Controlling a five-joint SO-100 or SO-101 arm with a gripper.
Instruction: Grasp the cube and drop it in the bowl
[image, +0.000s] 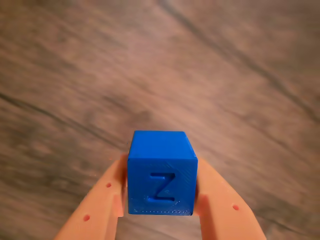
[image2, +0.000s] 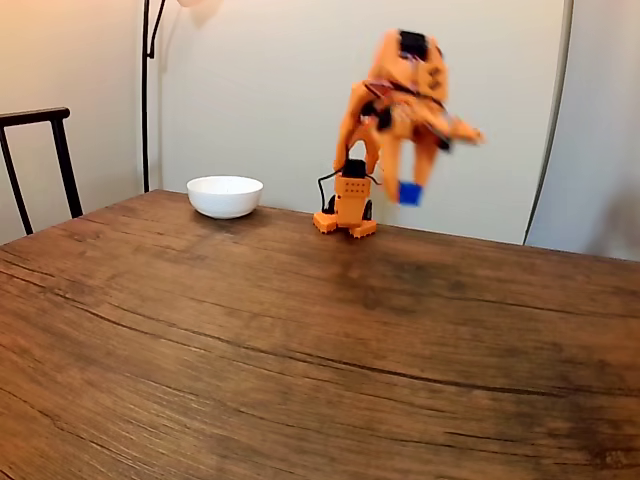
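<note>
My orange gripper (image: 160, 200) is closed on the blue cube (image: 161, 172), one finger pressed flat against each side face. In the wrist view the face toward the camera carries a recessed letter Z, and blurred wood grain lies below. The cube looks like layered printed plastic: I judge it light, rigid and not fragile, its flat parallel sides a secure place to pinch and its fine ridges unlikely to slip.

In the fixed view, I hold the cube (image2: 409, 193) well above the wooden table (image2: 300, 360), right of my base. The white bowl (image2: 225, 196) sits on the table left of the base, well apart from the cube. A dark chair stands left of the bowl. My own base lies between cube and bowl.
</note>
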